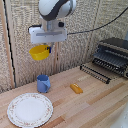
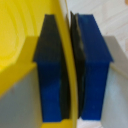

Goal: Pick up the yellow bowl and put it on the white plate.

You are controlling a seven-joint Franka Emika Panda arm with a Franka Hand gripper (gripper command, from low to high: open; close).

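The yellow vessel [image 1: 39,52] hangs in the air, well above the table, held by its rim. My fastener [image 1: 48,48], a white block with dark fingers, is shut on that rim at the vessel's side toward the exterior view's right. In the wrist view the two blue-tipped fingers [image 2: 50,70] clamp the thin yellow wall [image 2: 66,65] between them, with the vessel's inside [image 2: 15,35] filling one side. The white plating [image 1: 30,109] lies on the wooden table near the front, toward the exterior view's left, below and slightly left of the vessel.
A blue mug [image 1: 43,83] stands between the plate and the back wall. A small orange-yellow oblong piece [image 1: 76,88] lies mid-table. A toaster oven [image 1: 113,55] with its rack [image 1: 95,73] pulled out sits at the exterior view's right.
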